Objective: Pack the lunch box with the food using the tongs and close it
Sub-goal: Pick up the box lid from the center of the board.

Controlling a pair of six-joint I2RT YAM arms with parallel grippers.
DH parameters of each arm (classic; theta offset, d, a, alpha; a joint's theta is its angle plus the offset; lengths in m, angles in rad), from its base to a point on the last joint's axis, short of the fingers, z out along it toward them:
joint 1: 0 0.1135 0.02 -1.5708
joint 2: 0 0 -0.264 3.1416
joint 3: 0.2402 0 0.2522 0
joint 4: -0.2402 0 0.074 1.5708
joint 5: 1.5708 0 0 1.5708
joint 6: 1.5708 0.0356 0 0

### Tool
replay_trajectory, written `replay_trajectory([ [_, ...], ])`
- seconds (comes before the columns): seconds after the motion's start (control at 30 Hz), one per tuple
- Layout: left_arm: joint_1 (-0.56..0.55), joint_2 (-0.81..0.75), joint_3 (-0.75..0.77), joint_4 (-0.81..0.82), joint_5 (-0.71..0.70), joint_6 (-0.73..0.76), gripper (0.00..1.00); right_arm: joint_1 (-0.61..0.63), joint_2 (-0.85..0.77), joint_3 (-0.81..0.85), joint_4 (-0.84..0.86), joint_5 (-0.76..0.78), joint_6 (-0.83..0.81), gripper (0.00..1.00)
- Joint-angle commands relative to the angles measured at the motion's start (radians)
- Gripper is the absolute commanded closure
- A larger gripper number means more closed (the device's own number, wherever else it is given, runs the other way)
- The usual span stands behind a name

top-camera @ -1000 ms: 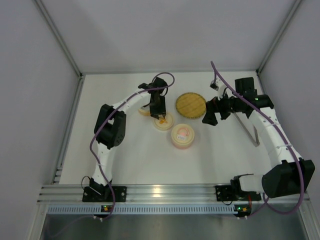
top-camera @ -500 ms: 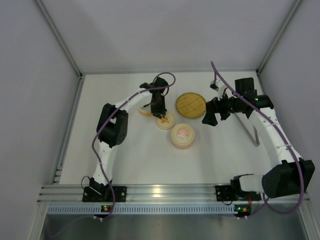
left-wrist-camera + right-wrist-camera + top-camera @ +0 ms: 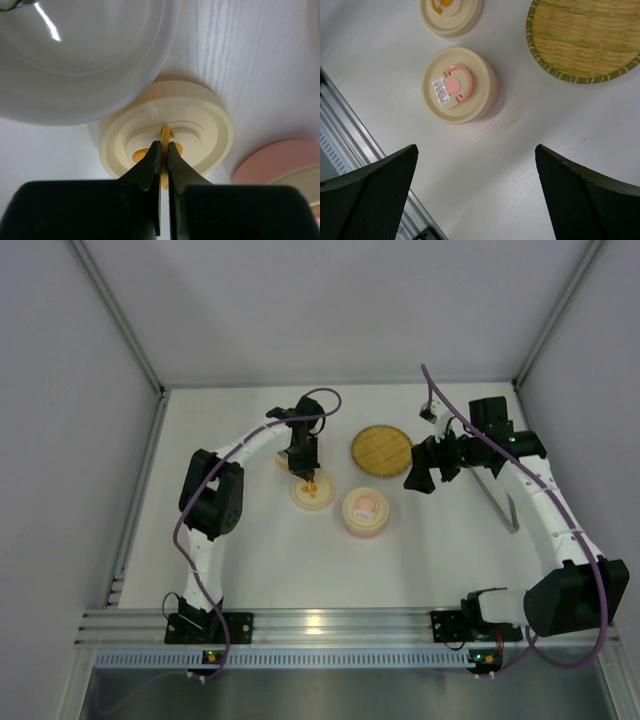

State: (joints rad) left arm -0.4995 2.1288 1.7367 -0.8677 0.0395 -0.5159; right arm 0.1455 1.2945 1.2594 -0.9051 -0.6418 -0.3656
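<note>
My left gripper [image 3: 306, 468] [image 3: 161, 147] is shut on the thin orange handle [image 3: 165, 134] of a round cream lid [image 3: 313, 493] [image 3: 210, 125] [image 3: 451, 15]. Whether that lid is off the table I cannot tell. To its right stands the pink lunch box [image 3: 365, 512] [image 3: 459, 85], topped by a cream lid with a pink handle. The grey tongs [image 3: 497, 498] lie on the table at the right, under my right arm. My right gripper [image 3: 425, 465] [image 3: 475, 185] hovers open and empty beside the woven plate. The food is not in view.
A woven bamboo plate [image 3: 382, 448] [image 3: 585, 40] lies behind the lunch box. A pale bowl [image 3: 75, 60] sits just beyond the cream lid, mostly under my left arm in the top view. An aluminium rail [image 3: 340, 625] runs along the near edge.
The left gripper has closed on the orange handle and shifted left and nearer, moving the cream lid away from the plate. The right arm has not moved.
</note>
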Motion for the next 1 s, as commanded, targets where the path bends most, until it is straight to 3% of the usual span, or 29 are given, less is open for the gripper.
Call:
replay_trajectory([
  [0.0, 0.013, -0.089, -0.019, -0.066, -0.029, 0.121, 1.0, -0.02, -0.035, 0.001, 0.026, -0.036, -0.004, 0.01],
  [0.13, 0.015, -0.107, -0.034, -0.177, 0.048, 0.315, 1.0, -0.018, -0.035, 0.001, 0.032, -0.045, 0.002, 0.01],
  [0.17, 0.015, -0.116, -0.045, -0.206, 0.131, 0.399, 1.0, -0.02, -0.035, 0.0, 0.032, -0.051, 0.004, 0.01],
  [0.33, 0.015, -0.188, -0.056, -0.299, 0.201, 0.555, 1.0, -0.018, -0.034, 0.0, 0.031, -0.061, 0.007, 0.01],
  [0.63, 0.047, -0.152, 0.328, -0.493, 0.143, 0.72, 1.0, -0.018, -0.043, -0.015, 0.029, -0.068, 0.004, 0.01],
  [0.97, 0.147, 0.029, 0.546, -0.41, 0.129, 0.748, 1.0, -0.018, -0.044, -0.022, 0.021, -0.058, -0.003, 0.01],
])
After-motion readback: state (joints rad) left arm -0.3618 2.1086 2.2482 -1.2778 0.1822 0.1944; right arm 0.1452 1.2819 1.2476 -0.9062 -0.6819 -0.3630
